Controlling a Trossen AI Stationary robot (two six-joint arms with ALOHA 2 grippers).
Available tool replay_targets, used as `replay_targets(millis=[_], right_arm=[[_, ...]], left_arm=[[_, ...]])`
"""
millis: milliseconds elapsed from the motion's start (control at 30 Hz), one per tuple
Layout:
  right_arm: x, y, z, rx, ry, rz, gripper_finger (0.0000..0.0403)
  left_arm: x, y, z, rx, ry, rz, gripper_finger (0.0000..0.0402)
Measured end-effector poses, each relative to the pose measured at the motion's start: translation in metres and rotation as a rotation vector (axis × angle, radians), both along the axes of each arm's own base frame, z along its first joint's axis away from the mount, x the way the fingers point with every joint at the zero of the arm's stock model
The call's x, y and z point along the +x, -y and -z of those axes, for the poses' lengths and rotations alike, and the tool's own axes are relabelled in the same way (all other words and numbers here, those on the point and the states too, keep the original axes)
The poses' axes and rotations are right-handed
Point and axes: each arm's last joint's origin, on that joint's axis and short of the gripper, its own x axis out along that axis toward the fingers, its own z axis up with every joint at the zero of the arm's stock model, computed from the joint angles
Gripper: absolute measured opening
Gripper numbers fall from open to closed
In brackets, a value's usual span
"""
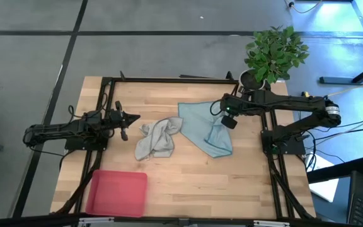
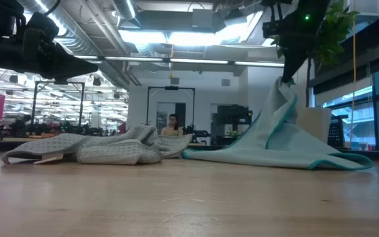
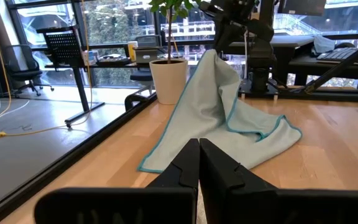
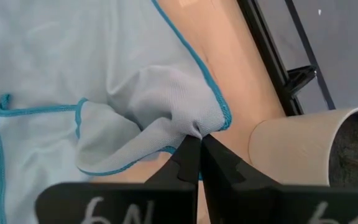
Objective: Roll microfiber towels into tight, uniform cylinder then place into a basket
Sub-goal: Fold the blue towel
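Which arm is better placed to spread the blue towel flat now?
Likely the right: its gripper is already shut on the blue towel, lifting it. The left gripper is shut, empty, beside the grey towel.

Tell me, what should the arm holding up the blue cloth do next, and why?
Probably carry the pinched edge outward and lower it, so the blue-teal towel lies flat for rolling. The right gripper has its jaws shut on one edge, lifted into a peak, with the rest creased on the table. The left gripper waits shut and empty.

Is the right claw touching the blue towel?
Touching. Right wrist view: the right claw is shut on a bunched fold of the blue towel, lifting it.
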Motion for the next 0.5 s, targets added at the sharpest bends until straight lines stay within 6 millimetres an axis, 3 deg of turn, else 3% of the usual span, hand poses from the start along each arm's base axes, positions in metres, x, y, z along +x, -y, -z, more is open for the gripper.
replay_targets(millis=[500], right_arm=[[0.0005,-0.0016,0.0007,0.053,-0.003,-0.043,0.0010]], left_arm=[[0.0002,0.0009,-0.0061,-0.012,0.069,0.030,0.0000]])
